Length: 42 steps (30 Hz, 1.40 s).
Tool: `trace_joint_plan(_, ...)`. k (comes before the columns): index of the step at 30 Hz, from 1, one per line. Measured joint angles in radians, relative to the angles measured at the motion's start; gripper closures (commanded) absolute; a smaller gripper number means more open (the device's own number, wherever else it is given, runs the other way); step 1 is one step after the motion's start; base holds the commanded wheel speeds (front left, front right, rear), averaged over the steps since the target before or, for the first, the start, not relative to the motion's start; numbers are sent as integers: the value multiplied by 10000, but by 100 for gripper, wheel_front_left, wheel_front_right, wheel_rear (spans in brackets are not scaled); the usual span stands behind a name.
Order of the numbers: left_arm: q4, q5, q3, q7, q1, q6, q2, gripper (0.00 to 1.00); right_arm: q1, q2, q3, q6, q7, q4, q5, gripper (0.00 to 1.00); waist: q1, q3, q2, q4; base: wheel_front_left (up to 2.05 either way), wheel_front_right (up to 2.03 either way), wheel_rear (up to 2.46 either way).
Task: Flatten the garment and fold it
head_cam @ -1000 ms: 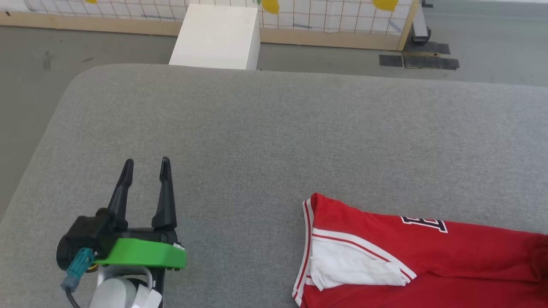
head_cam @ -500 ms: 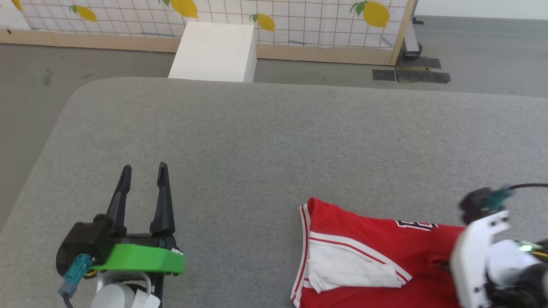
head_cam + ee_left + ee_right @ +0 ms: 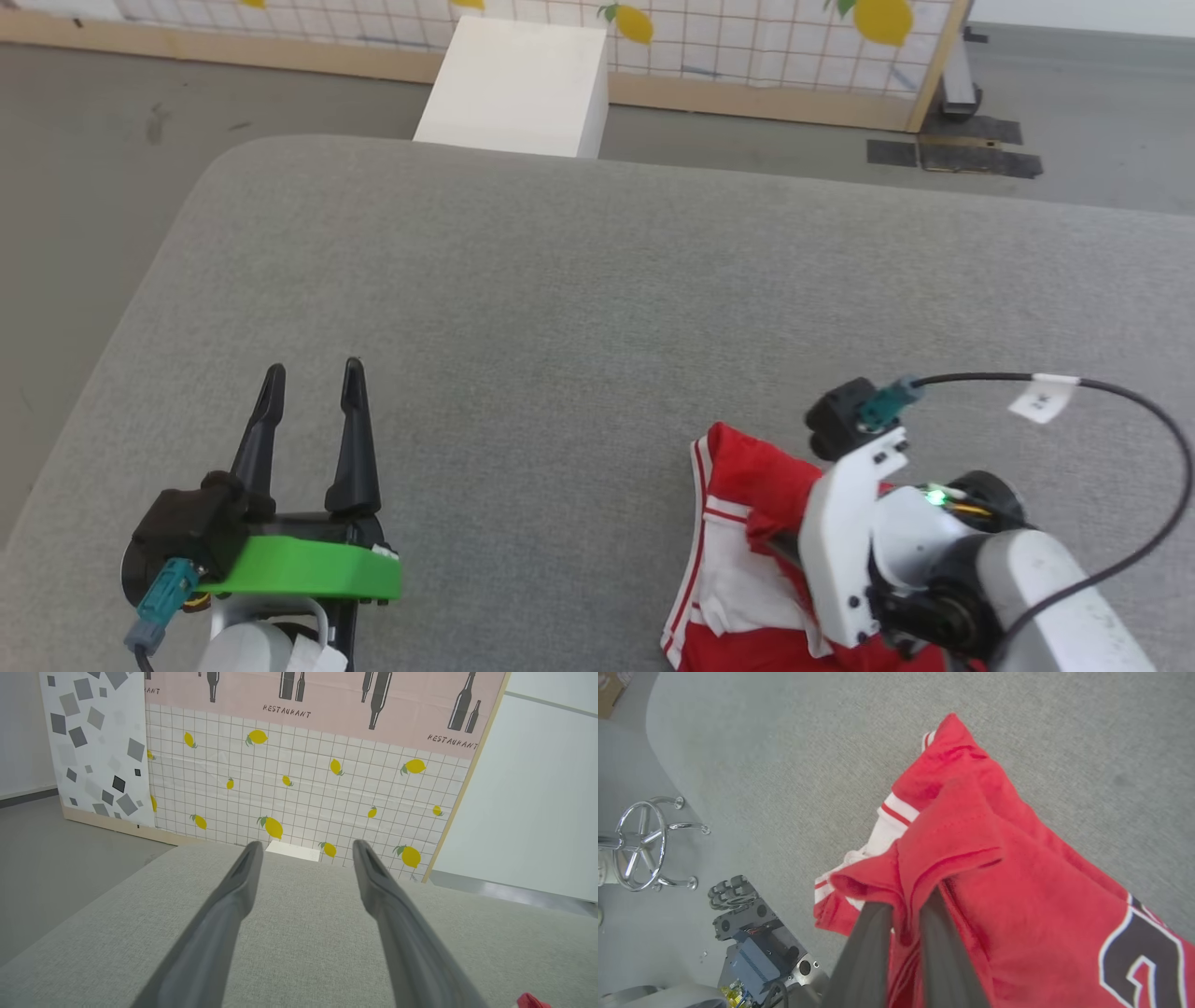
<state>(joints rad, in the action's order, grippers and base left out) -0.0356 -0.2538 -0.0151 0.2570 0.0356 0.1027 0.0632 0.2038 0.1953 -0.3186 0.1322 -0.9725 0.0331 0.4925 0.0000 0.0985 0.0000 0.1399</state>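
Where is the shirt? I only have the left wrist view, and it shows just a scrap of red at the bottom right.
Observer: The shirt lies on the grey padded table, to the right of your left tool.
Operator: What is the right tool doing?
Observer: The right tool is shut on a red fold of the shirt.
Operator: Is the shirt flat?
Observer: No, it is bunched, with a white panel showing beside the pinched fold.

1 garment [image 3: 747, 478], 1 left gripper [image 3: 314, 369], 1 right gripper [image 3: 906, 904], 1 box [image 3: 513, 89].
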Motion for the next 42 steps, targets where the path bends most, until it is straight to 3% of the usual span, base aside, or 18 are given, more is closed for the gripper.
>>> trace_joint_plan(12, 219, -31, 12, 0, 12, 98, -52, 0, 276, -441, -355, 2, 1507, -2775, -604, 100, 0, 206, 0, 390, 0, 0, 0)
trace_joint_plan(13, 221, -31, 6, 0, 12, 100, -56, 0, 317, -500, -357, 2, 1582, -2865, -579, 79, 0, 195, 0, 387, 0, 0, 0)
trace_joint_plan(14, 224, -31, -8, 0, 12, 104, -58, 0, 382, -543, -430, 2, 1639, -2934, -535, 13, 0, 177, 0, 375, 0, 0, 0)
trace_joint_plan(15, 232, -31, -21, 0, 12, 107, -59, 0, 451, -543, -583, 2, 1666, -2949, -506, 0, 0, 159, 0, 357, 0, 0, 0)
trace_joint_plan(22, 397, -31, -42, 0, 8, 123, -73, 0, 702, -788, -1457, -2, 1724, -2025, 702, 0, 0, -103, 0, 174, 0, 0, 0)
trace_joint_plan(27, 497, -31, -52, 0, -1, 196, -77, 0, 857, -642, -1348, 0, 2167, -978, 1053, 0, 0, -313, 0, -44, 0, 0, 0)
trace_joint_plan(34, 512, -31, -92, 0, -204, 198, -81, 0, 648, -102, 364, 0, 2917, 63, 792, 0, 0, -514, 0, -526, 0, 0, 0)
trace_joint_plan(42, 439, -29, -19, 0, -201, 205, -86, 0, -860, 198, 2801, 0, 2533, 90, -297, 0, 0, -503, 1, -997, 0, 0, 0)
